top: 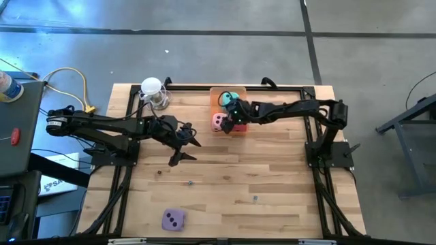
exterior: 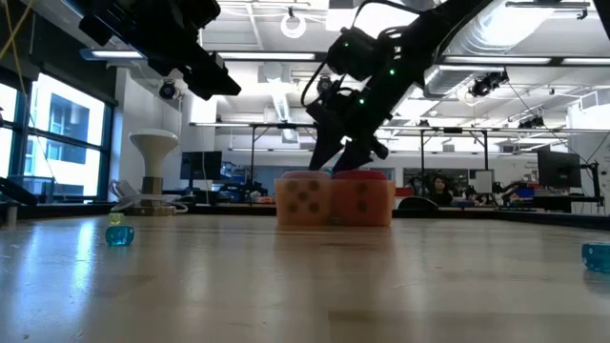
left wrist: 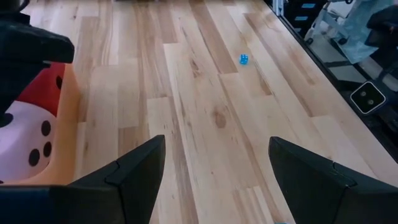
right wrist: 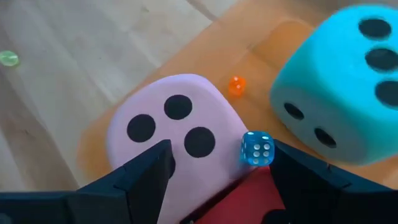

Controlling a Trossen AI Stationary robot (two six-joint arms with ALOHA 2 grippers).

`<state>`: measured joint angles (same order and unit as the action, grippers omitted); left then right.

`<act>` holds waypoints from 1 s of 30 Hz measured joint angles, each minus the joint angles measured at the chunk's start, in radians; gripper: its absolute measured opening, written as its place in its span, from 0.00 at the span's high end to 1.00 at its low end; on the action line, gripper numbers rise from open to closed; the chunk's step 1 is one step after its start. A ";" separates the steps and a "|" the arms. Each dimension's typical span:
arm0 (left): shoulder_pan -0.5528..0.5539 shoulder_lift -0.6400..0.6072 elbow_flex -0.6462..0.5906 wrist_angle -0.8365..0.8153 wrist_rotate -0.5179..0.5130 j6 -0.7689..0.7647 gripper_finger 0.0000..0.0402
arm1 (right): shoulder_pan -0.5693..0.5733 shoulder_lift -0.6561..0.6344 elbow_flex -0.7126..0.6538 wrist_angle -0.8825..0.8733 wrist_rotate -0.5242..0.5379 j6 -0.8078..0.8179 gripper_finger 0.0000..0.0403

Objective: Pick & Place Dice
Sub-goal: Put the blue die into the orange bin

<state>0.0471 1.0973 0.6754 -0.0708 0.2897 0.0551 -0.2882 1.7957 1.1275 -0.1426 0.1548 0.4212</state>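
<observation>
pink die (right wrist: 177, 127), teal die (right wrist: 342, 87) crowd orange tray (top: 240, 131); right claw (right wrist: 217, 186) spread above.

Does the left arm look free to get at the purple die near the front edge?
Probably yes. The purple die sits alone on bare wood, nothing beside it. The left gripper hangs mid-table with jaws open and empty, and the right gripper is off at the orange tray.

We see open wood around the purple die (top: 173, 219), orange tray (top: 243, 131) crowded by pink die (top: 218, 122), teal die (top: 230, 98), right gripper (top: 231, 125), lamp (top: 152, 92) beside it.
</observation>
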 joint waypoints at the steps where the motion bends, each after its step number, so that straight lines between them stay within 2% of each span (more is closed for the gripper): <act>1: 0.000 0.000 0.000 0.000 0.000 0.000 0.31 | 0.000 0.005 0.001 0.004 -0.011 -0.004 0.36; 10: 0.000 0.000 0.000 0.000 0.000 0.006 0.31 | -0.002 -0.008 0.000 0.039 -0.009 -0.007 0.36; 14: 0.000 0.000 0.000 -0.001 0.000 0.008 0.31 | 0.002 -0.016 0.000 0.076 -0.064 -0.007 0.36; 21: 0.000 0.000 0.000 -0.005 0.001 0.008 0.31 | 0.014 -0.018 0.001 0.077 -0.075 -0.006 0.36; 27: 0.000 0.000 0.000 -0.005 0.002 0.005 0.31 | 0.013 -0.018 0.001 0.017 0.022 -0.003 0.36; 30: 0.000 0.000 0.000 -0.004 0.002 0.005 0.31 | 0.013 -0.018 0.001 0.005 0.018 -0.002 0.36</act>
<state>0.0471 1.0973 0.6754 -0.0751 0.2913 0.0600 -0.2756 1.7779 1.1282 -0.1379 0.1729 0.4194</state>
